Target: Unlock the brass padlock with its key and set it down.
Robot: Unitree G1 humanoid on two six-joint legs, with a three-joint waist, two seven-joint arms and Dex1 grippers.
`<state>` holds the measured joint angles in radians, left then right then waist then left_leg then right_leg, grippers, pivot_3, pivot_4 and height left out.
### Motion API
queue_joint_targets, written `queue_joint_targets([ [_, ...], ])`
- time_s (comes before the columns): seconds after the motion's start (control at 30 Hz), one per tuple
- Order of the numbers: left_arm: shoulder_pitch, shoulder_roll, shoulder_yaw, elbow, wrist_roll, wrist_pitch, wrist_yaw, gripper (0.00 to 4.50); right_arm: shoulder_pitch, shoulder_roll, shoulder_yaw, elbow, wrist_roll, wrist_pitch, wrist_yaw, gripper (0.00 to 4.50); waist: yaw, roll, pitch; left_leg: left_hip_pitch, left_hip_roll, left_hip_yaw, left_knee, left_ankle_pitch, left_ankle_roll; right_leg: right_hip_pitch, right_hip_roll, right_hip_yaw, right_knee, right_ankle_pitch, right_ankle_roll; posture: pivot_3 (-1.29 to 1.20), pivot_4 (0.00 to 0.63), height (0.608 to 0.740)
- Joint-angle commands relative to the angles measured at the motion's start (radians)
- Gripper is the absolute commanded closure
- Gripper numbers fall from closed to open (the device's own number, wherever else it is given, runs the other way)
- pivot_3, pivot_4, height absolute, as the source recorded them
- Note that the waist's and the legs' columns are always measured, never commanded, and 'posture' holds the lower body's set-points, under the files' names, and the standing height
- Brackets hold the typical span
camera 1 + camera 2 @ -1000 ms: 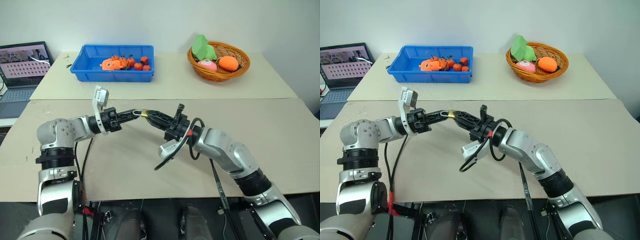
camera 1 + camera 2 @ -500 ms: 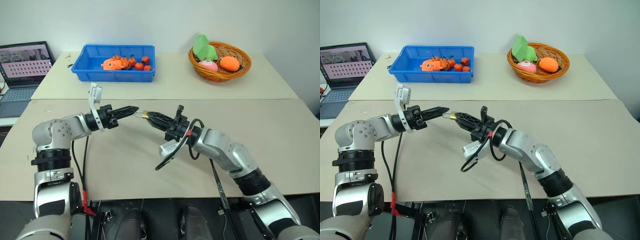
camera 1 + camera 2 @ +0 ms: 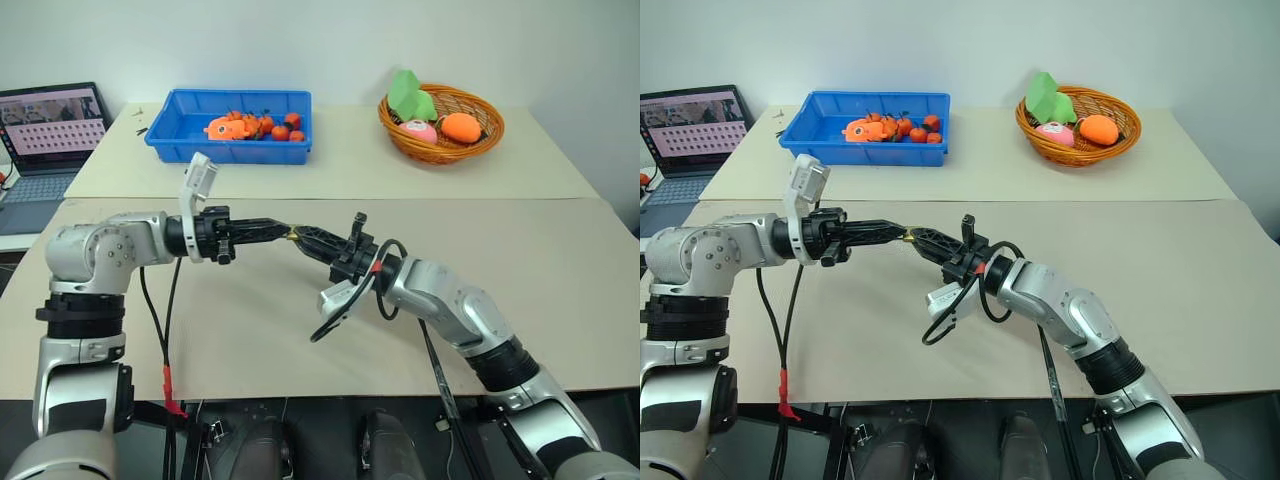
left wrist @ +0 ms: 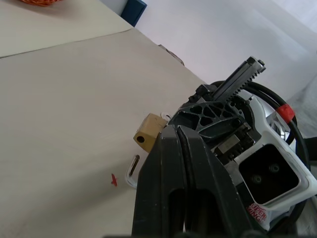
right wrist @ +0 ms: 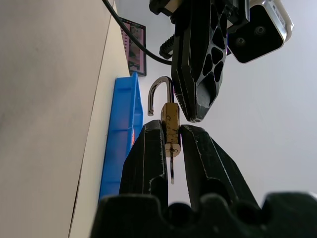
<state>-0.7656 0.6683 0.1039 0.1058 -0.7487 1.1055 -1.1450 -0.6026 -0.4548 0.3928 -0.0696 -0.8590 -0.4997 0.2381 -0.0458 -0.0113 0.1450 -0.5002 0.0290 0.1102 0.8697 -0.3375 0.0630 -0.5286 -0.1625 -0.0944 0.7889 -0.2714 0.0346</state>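
Laptop [image 3: 50, 125] sat at approx 10 o'clock on the worktop [image 3: 560, 260], blue tray [image 3: 229, 124] of small orange bits at 11, wicker basket [image 3: 441, 122] w/ soft toys at 1.

Left claw [image 3: 283, 234] reached level toward centre, fingers [image 4: 171, 163] pressed together, tip right against the lock; whether it pinched the key [image 5: 171, 168] couldn't be told. In the right wrist view a thin key blade stuck out of the lock's underside.

Brass padlock [image 5: 170, 124] hung mid-air over the worktop's centre, between both claw tips, well above the surface. Right claw [image 3: 300, 236] was clamped on its brass body, one finger each side. Shackle [image 5: 159, 94] looked swung open, one leg free, so the unlock seemed done or nearly so.

Handling guess: tiny, rigid, light for metal, smooth sides, so prob. slippery and easy to twist out of a pinch. Best hold is the flat faces of the body, not the thin loop, which pivots. Loose shackle could swing on set-down; low, gentle release advised.
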Motion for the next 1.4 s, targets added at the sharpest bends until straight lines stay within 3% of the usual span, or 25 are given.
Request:
queue_joint_targets([
  [0.03, -0.014, 0.012, 0.001, 0.023, 0.010, -0.046, -0.008, 4.44, -0.007, 0.009, -0.010, -0.026, 0.018, 0.001, -0.013, 4.27, 0.000, 0.000, 0.000, 0.000, 0.000, 0.000, 0.000, 0.000, 0.000, 0.000, 0.000, 0.000, 0.000, 0.000, 0.000, 0.00, 0.150, 0.664],
  [0.37, -0.049, -0.057, -0.058, 0.034, 0.085, -0.170, 0.046, 4.44, -0.003, 0.020, -0.011, -0.032, 0.016, 0.013, -0.009, 4.27, 0.001, 0.000, 0.000, 0.000, 0.000, 0.000, 0.000, 0.000, 0.000, 0.000, 0.000, 0.000, 0.000, 0.000, 0.000, 0.00, 0.150, 0.664],
  [0.8, -0.152, 0.061, -0.144, 0.286, 0.263, -0.369, -0.127, 4.44, -0.004, 0.024, -0.016, -0.030, 0.009, 0.031, -0.014, 4.27, 0.000, 0.000, 0.000, -0.002, 0.000, 0.000, 0.000, 0.000, 0.000, -0.002, 0.001, 0.000, 0.000, 0.000, 0.000, 0.00, 0.150, 0.664],
  [1.4, -0.154, 0.050, -0.172, 0.245, 0.287, -0.366, -0.207, 4.44, -0.023, 0.025, -0.011, -0.014, 0.014, 0.032, -0.026, 4.27, 0.000, 0.000, 0.000, -0.004, 0.000, 0.000, 0.000, 0.000, 0.000, -0.003, 0.000, -0.001, 0.000, 0.000, 0.000, 0.00, 0.150, 0.664],
])
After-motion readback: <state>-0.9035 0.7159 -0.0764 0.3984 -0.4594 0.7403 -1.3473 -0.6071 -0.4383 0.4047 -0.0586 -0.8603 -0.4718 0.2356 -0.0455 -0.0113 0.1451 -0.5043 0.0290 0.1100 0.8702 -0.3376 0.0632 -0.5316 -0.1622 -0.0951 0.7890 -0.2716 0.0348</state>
